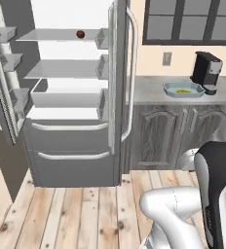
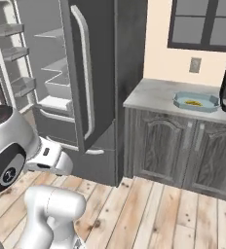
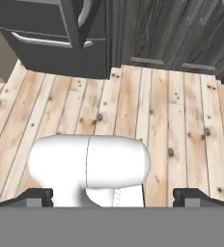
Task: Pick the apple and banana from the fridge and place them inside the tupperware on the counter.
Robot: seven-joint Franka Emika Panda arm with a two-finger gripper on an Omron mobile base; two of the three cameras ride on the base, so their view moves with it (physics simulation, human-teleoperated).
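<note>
We see our pincer (image 3: 112, 195) spread wide and empty above the knotty plank floor (image 3: 181, 120). The round dark apple (image 1: 80, 34) sits on the open fridge's (image 1: 71, 146) top glass shelf. The yellow banana (image 1: 183, 91) lies in the shallow octagonal tupperware (image 1: 171, 90) on the marbled counter (image 1: 149, 90).

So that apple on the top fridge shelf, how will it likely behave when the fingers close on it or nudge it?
The apple looks round and sits loose on a flat glass shelf, so a nudge would probably roll it. It is small and looks smooth, so an off-centre pinch could squirt it sideways. It is probably light and firm.
</note>
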